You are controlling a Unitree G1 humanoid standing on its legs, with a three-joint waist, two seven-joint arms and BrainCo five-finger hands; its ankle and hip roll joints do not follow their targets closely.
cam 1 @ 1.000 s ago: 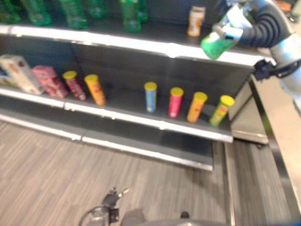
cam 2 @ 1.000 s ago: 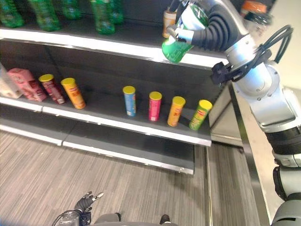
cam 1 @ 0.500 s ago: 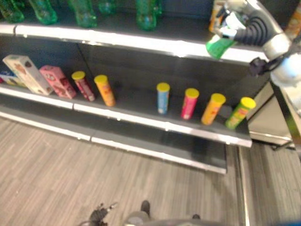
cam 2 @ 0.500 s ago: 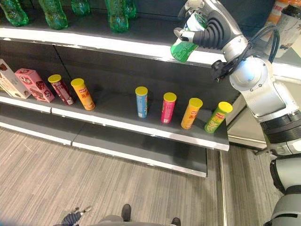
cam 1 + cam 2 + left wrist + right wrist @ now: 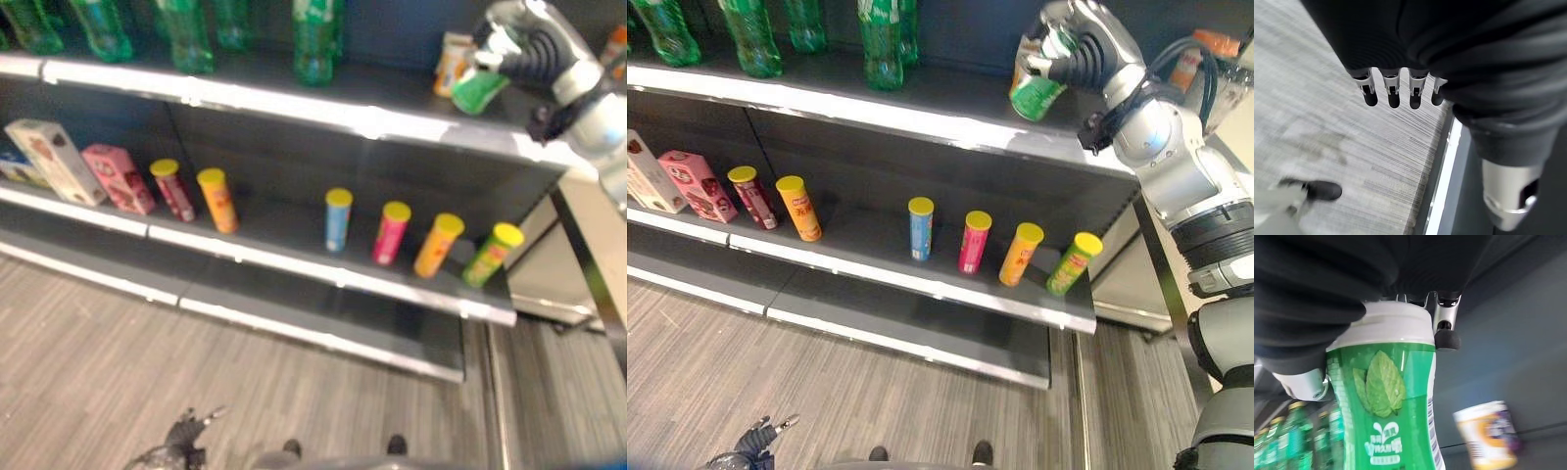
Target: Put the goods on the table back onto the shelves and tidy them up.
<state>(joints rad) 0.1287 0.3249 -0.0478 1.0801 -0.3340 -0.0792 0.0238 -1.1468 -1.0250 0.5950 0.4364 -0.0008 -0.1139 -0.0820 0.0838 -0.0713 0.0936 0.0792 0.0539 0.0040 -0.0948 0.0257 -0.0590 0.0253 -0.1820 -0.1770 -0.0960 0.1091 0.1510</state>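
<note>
My right hand is shut on a green mint-leaf container with a white lid, held tilted over the right end of the top shelf. In the right wrist view the container hangs from the curled fingers, and an orange-and-white canister stands on the shelf behind it. That canister sits just left of the held container. My left hand hangs low over the floor; its fingers are straight and hold nothing.
Several green bottles line the top shelf's left part. The middle shelf carries several yellow-lidded tubes and three boxes at the left. A pale counter stands to the right of the shelving.
The right hand has carried the green container slightly down and further in, from the shelf's front edge to over the top shelf by the orange canister. The camera has shifted.
</note>
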